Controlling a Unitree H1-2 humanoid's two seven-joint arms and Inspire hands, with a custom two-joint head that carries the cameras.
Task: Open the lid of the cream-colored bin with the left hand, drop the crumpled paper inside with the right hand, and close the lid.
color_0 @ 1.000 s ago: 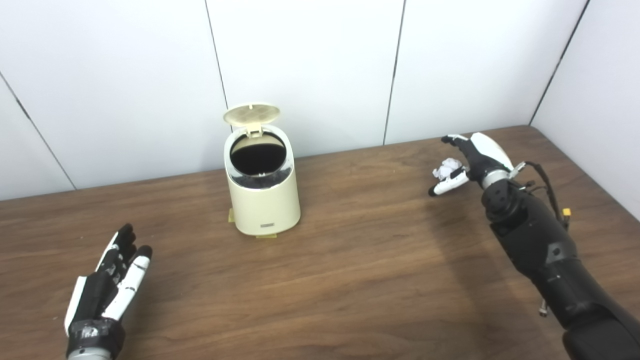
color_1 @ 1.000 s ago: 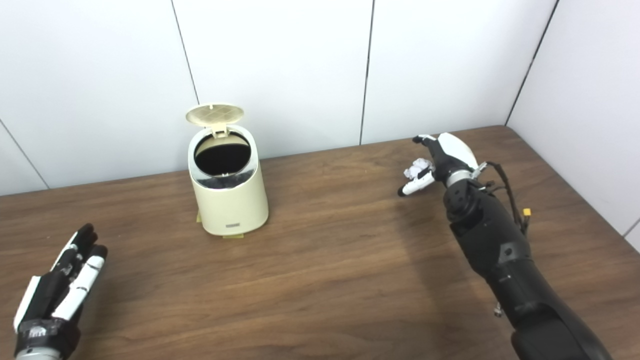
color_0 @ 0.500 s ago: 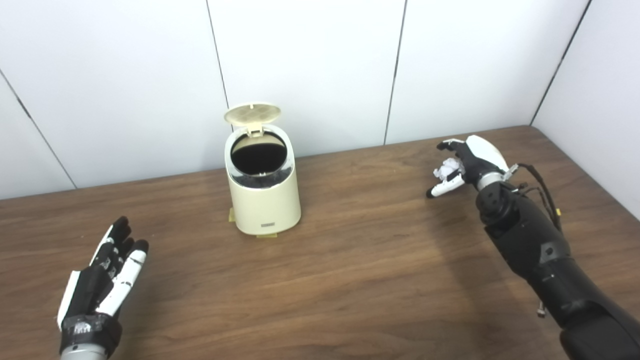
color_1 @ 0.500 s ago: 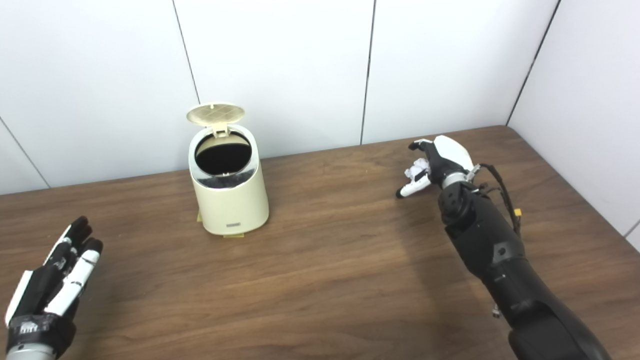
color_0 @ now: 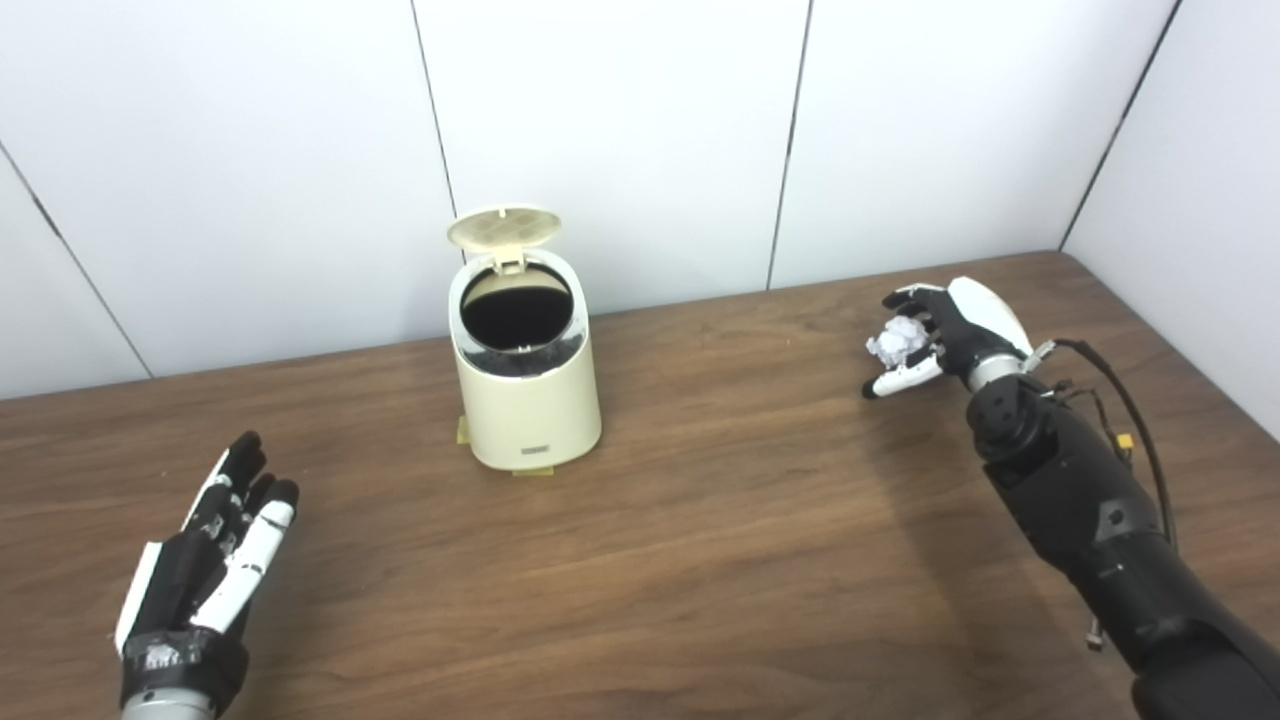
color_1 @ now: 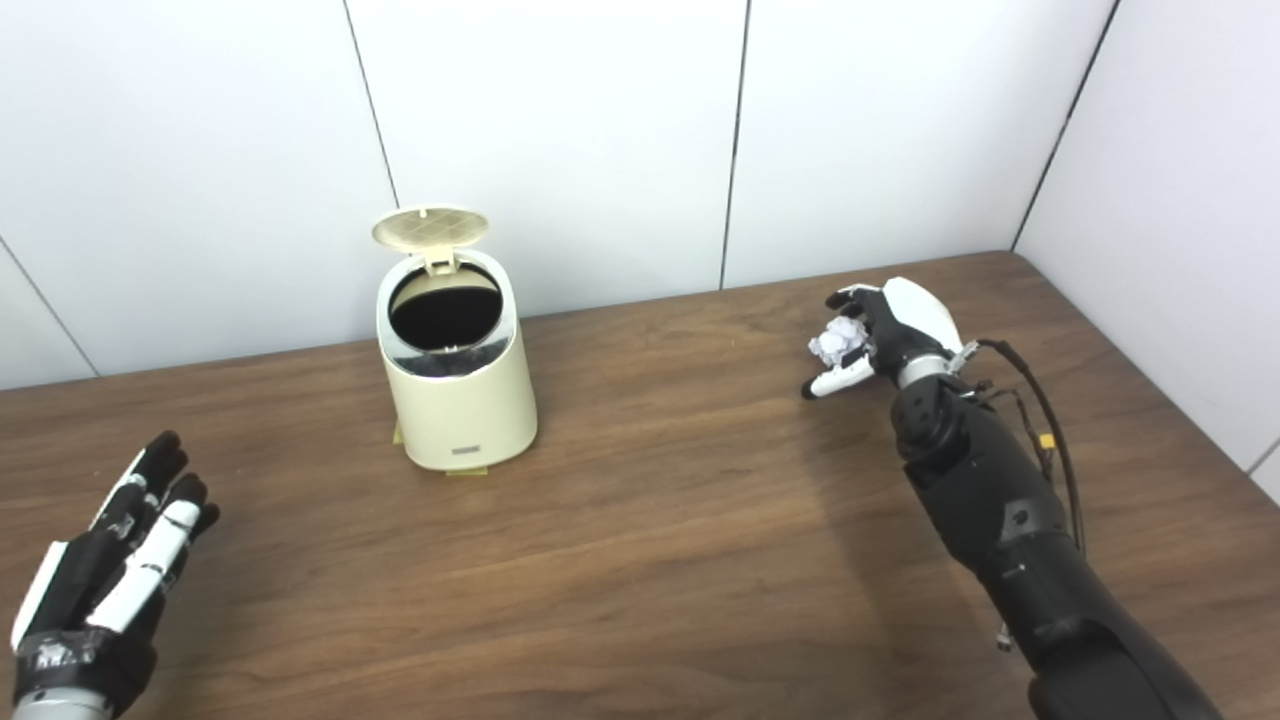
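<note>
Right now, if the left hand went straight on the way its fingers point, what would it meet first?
Judging loosely, the left hand points up and slightly right over bare table, passing left of the bin; the way looks free up to the wall.

- Table [color_0: 700,560]: dark brown wood grain, runs back to white wall panels at rear and at right.
- Cream-colored bin [color_0: 528,400] stands upright on the table, left of centre, near the rear wall. Lid [color_0: 503,227] raised at the back; dark interior showing.
- Small yellowish tabs [color_0: 534,471] lie on the wood at the bin's base, front and left side, touching it.
- Cannot tell whether either hand touches the surface.
</note>
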